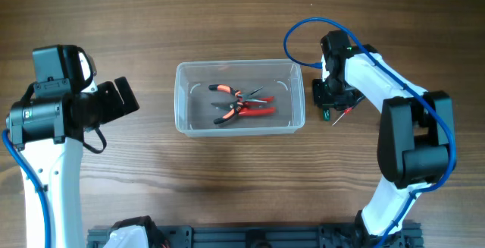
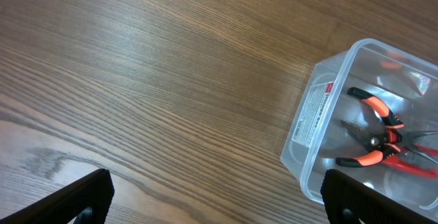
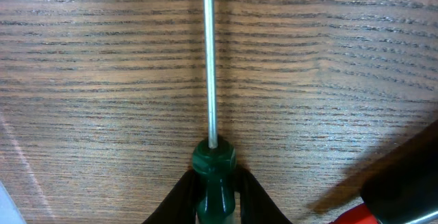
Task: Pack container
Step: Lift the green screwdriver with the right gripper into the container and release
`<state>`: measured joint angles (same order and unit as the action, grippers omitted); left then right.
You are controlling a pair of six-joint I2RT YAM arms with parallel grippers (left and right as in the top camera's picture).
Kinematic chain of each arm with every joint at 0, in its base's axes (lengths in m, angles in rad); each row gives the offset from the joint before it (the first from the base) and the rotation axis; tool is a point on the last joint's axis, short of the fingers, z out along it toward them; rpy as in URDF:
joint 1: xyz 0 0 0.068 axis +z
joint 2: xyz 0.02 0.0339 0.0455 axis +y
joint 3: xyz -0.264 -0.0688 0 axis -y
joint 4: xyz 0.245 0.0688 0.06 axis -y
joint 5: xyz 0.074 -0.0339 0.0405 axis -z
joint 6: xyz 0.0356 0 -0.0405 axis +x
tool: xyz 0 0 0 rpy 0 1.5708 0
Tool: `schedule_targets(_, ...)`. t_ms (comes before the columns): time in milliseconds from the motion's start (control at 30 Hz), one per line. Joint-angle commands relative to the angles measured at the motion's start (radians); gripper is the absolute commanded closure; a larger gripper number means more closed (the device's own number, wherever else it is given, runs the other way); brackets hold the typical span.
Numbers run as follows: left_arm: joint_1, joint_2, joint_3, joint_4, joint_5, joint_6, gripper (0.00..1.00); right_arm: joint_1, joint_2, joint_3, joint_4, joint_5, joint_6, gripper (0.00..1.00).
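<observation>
The clear plastic container point(image 1: 236, 64) stands at the table's middle and holds pliers with orange and red handles point(image 1: 241, 105). My right gripper point(image 1: 326, 102) is just right of the container, shut on the green handle of a screwdriver point(image 3: 213, 172). Its steel shaft point(image 3: 209, 59) points away over the wood. I cannot tell whether it rests on the table. My left gripper point(image 1: 123, 98) is open and empty, left of the container. In the left wrist view the open gripper point(image 2: 219, 200) is over bare wood, with the container point(image 2: 316, 107) and pliers point(image 2: 378, 133) to the right.
A small red-handled item point(image 1: 347, 111) lies right beside the right gripper; a red edge of it shows in the right wrist view point(image 3: 350, 216). A white label point(image 2: 316, 114) is on the container's left wall. A black rail point(image 1: 250, 237) runs along the front edge.
</observation>
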<state>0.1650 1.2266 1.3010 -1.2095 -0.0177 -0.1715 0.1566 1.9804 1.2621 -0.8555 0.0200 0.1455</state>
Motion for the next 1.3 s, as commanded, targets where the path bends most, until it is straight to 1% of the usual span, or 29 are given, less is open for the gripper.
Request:
schedule_targets(0,0.005,0.004,0.008,0.000,0.002,-0.016,0.00,0.007,0.058,-0.014,-0.008,-0.006,-0.005,0.87)
schedule_targets(67,0.005,0.004,0.008,0.000,0.002,-0.016,0.00,0.007,0.058,-0.014,-0.008,-0.014,-0.006,0.89)
schedule_targets(167,0.005,0.004,0.008,0.000,0.002,-0.016,0.00,0.007,0.058,-0.014,-0.005,-0.021,-0.005,0.96)
schedule_targets(333,0.005,0.004,0.008,0.000,0.001,-0.016,0.00,0.007,0.056,-0.011,-0.012,-0.024,-0.008,0.96)
schedule_targets(467,0.005,0.004,0.008,0.000,0.002,-0.016,0.00,0.007,0.029,0.029,-0.042,-0.028,-0.016,0.96)
schedule_targets(667,0.005,0.004,0.008,0.000,0.002,-0.016,0.00,0.013,-0.090,0.137,-0.093,-0.026,-0.044,0.96)
schedule_targets(800,0.005,0.004,0.008,0.000,0.002,-0.016,0.00,0.040,-0.201,0.182,-0.097,-0.027,-0.100,0.96)
schedule_targets(867,0.005,0.004,0.008,0.000,0.002,-0.016,0.00,0.080,-0.255,0.190,-0.089,-0.026,-0.172,0.96)
schedule_targets(933,0.005,0.004,0.008,0.000,0.002,-0.016,0.00,0.145,-0.303,0.191,-0.073,-0.029,-0.275,0.95)
schedule_targets(1000,0.005,0.004,0.008,0.000,0.002,-0.017,0.00,0.218,-0.324,0.191,-0.066,-0.060,-0.418,0.96)
schedule_targets(1133,0.005,0.004,0.008,0.000,0.002,-0.016,0.00,0.351,-0.314,0.189,-0.064,-0.127,-0.649,0.96)
schedule_targets(1167,0.005,0.004,0.008,0.000,0.002,-0.016,0.00,0.386,-0.297,0.189,-0.064,-0.155,-0.726,0.96)
schedule_targets(1267,0.005,0.004,0.008,-0.003,0.002,-0.016,0.00,0.436,-0.252,0.189,-0.052,-0.187,-0.861,0.96)
